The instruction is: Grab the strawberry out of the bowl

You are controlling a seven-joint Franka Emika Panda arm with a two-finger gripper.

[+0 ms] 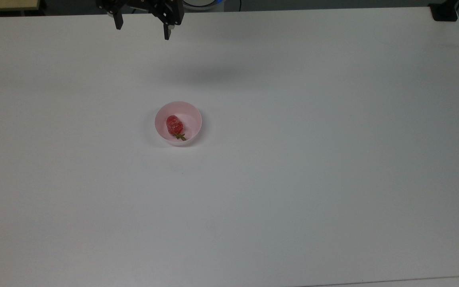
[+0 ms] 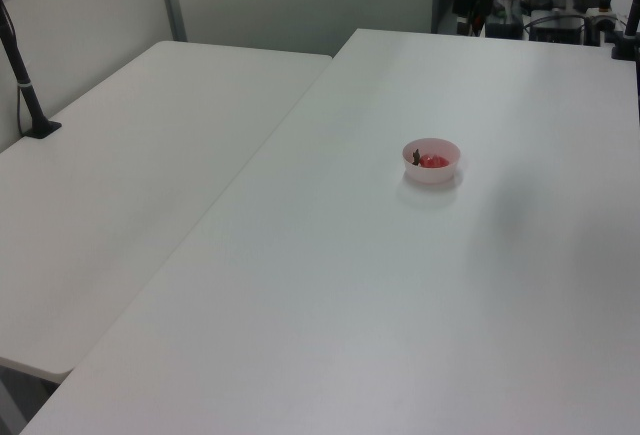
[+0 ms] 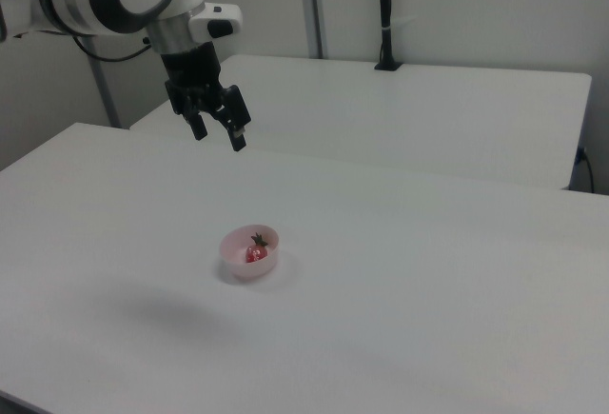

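Note:
A pale pink bowl (image 1: 178, 108) stands near the middle of the white table (image 1: 333, 159). Inside it lies the red strawberry (image 1: 174, 125), its green stem toward the top view's bottom edge. The bowl (image 2: 431, 161) and strawberry (image 2: 433, 161) also appear in the left view, and the bowl (image 3: 249, 253) with the strawberry (image 3: 254, 253) in the right view. My gripper (image 1: 142, 28) hangs high above the table at the top view's upper edge, open and holding nothing. In the right view the gripper (image 3: 219, 134) is up and left of the bowl, well apart from it.
A second white table (image 2: 120, 185) adjoins on the left view's left, with a black post (image 2: 22, 80) clamped to it. Another black clamp (image 1: 444, 12) sits at the top view's upper right corner. Equipment and cables (image 2: 560, 5) crowd the far end in the left view.

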